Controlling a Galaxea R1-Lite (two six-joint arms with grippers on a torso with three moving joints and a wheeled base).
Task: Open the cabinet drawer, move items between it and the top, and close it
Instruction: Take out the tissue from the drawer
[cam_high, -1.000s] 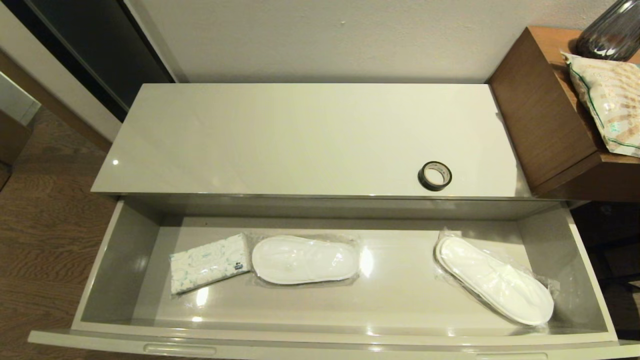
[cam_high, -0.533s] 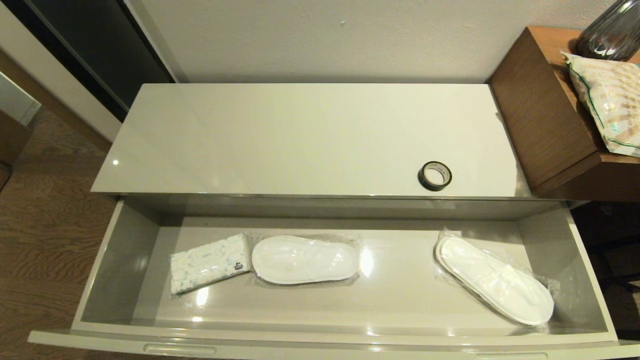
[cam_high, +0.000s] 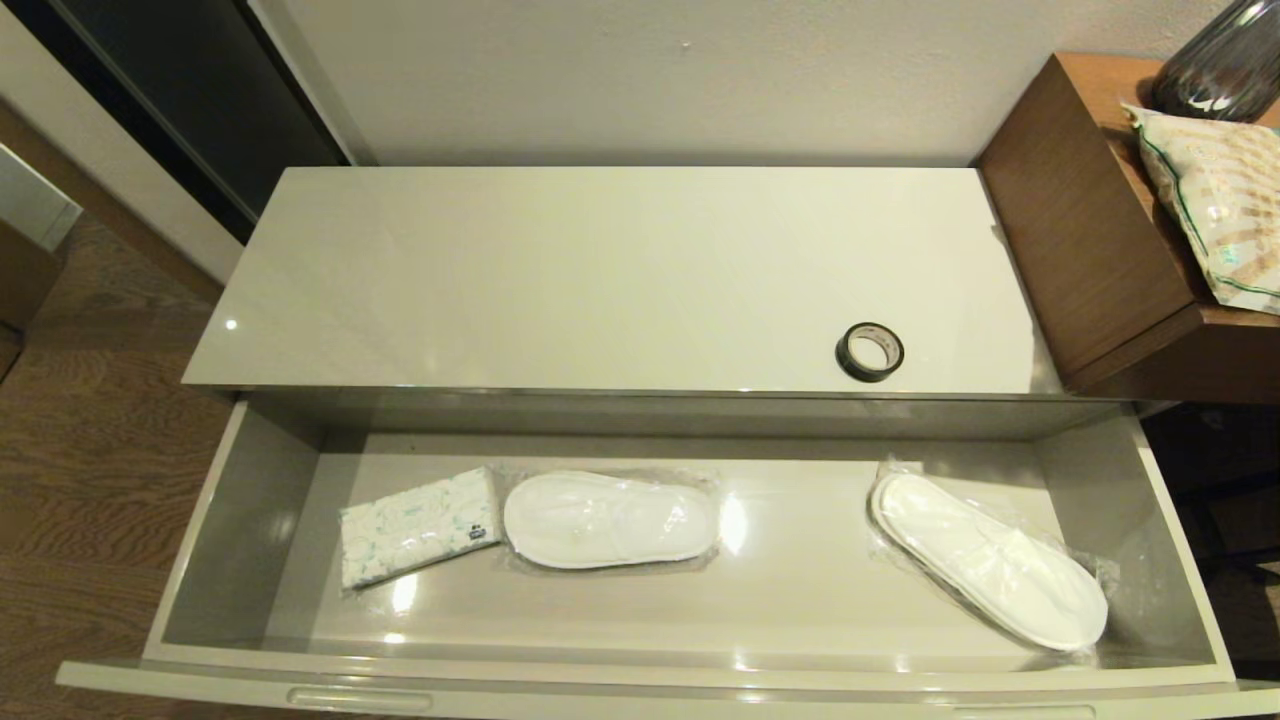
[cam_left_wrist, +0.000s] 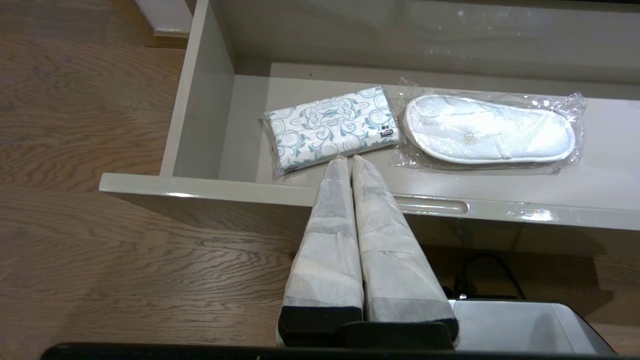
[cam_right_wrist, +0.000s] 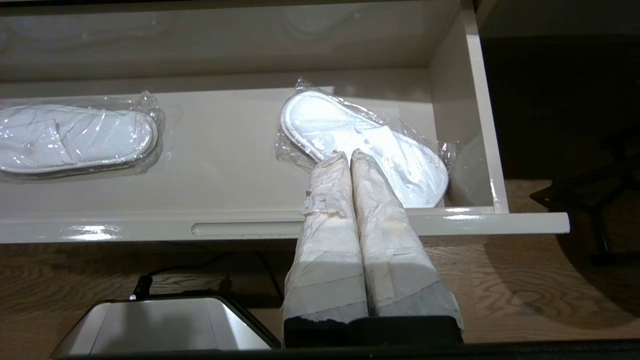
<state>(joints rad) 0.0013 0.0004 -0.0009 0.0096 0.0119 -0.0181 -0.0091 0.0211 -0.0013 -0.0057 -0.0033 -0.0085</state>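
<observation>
Change over the last second: none is recorded; every object lies as before, and neither arm has stirred.

Cabinet drawer (cam_high: 250, 500): pulled fully out, so the opening step is judged complete.

Tissue pack (cam_high: 418, 525): lying in the drawer's left part, just beside a wrapped slipper (cam_high: 610, 520). A second wrapped slipper (cam_high: 990, 560) is placed at the right end.

Tape roll (cam_high: 869, 352): set on the top (cam_high: 600, 270), near its front right edge. The swap of items is judged not yet begun.

Left gripper (cam_left_wrist: 348, 161): fingers pressed together, empty, held at the near side of the drawer front, aimed towards the tissue pack.

Right gripper (cam_right_wrist: 346, 156): likewise pressed together, empty, held near the drawer's right end.
</observation>
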